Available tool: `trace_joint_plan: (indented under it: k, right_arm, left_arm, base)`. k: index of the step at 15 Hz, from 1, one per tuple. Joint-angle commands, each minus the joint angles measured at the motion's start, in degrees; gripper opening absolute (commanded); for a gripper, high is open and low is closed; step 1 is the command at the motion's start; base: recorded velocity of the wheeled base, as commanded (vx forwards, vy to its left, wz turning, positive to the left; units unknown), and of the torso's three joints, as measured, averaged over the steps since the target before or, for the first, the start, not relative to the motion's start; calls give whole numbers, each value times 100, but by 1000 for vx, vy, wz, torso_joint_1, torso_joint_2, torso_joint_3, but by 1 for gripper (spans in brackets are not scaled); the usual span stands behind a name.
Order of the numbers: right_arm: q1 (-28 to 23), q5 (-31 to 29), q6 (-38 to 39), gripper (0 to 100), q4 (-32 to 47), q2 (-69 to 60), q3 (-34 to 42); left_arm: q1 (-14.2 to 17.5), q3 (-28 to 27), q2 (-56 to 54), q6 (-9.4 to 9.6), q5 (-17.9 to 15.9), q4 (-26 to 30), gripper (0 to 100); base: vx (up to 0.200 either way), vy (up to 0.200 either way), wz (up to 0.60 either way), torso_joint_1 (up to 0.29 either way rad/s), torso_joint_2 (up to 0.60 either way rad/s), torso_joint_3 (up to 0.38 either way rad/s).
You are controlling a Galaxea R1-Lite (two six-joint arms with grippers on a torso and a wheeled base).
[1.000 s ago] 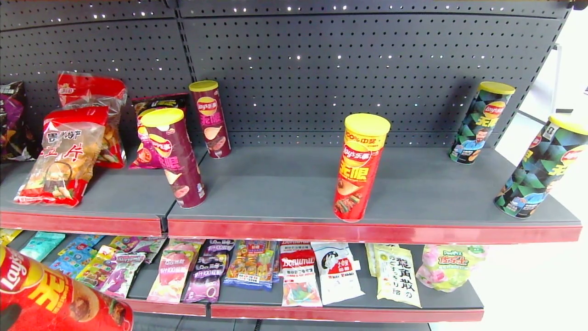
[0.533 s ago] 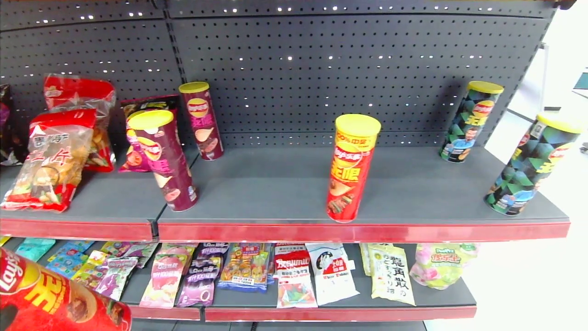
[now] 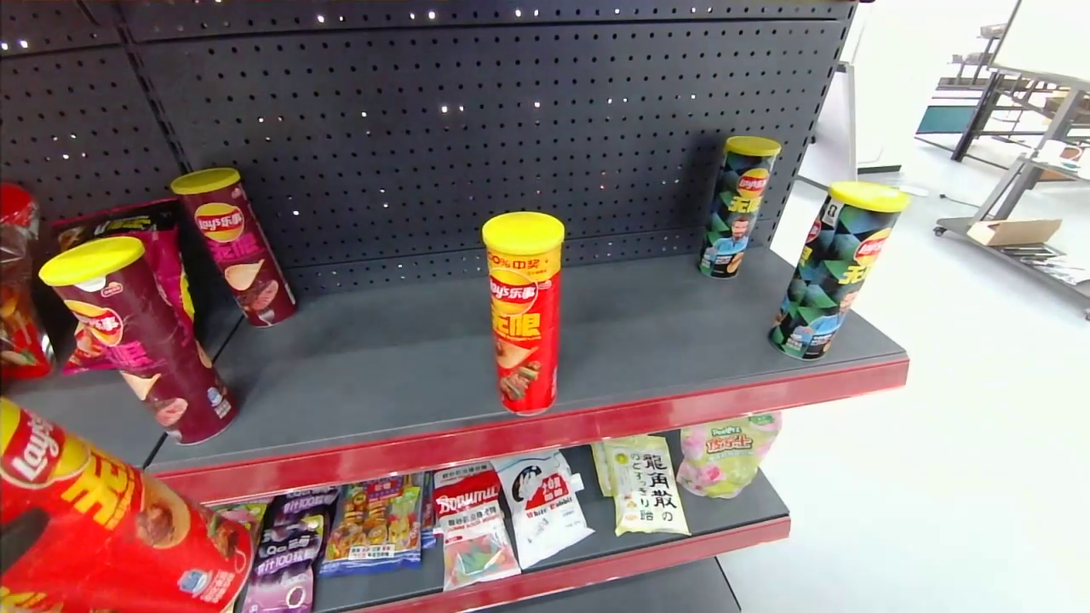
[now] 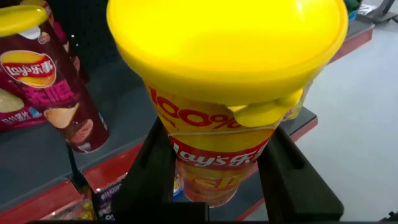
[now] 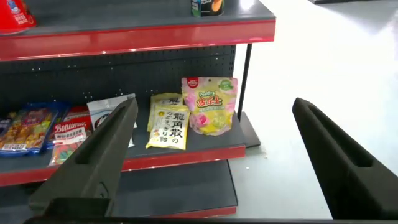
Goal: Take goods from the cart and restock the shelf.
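Note:
My left gripper (image 4: 217, 186) is shut on a red chips can with a yellow lid (image 4: 227, 74), one dark finger on each side of it. That held can (image 3: 102, 528) lies tilted at the lower left of the head view, below the front lip of the grey upper shelf (image 3: 409, 358). An identical red can (image 3: 521, 311) stands upright near the shelf's front edge, mid-shelf. My right gripper (image 5: 217, 162) is open with nothing between its fingers, low in front of the lower shelf (image 5: 186, 152).
Two maroon cans (image 3: 136, 336) (image 3: 234, 247) stand at the shelf's left, two dark patterned cans (image 3: 737, 209) (image 3: 834, 268) at its right end. Snack packets (image 3: 545, 507) lie along the lower shelf. Bare grey shelf lies behind the red can. Open floor and metal-framed tables (image 3: 1013, 170) are to the right.
The head camera has swung to the right, so the whole shelf now sits further left in the picture. The cans on the shelf have not moved. The held can shows slightly higher.

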Motion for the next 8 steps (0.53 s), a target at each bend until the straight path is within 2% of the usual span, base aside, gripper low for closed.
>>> trace_joint_plan:
  k: [1, 5, 8]
  right_arm:
    - [8, 1, 1, 100, -1, 9, 0]
    - [8, 1, 1, 100, -10, 9, 0]
    - [8, 1, 1, 100, -1, 9, 0]
  left_arm:
    - [9, -16, 681, 2, 2, -390, 0]
    - [-17, -649, 2500, 28, 19, -1348, 0]
    - [-184, -816, 3784, 28, 19, -2376, 0]
  base:
    - [0, 0, 0, 0, 0, 0]
    - [0, 0, 0, 0, 0, 0]
    - [0, 0, 0, 0, 0, 0]
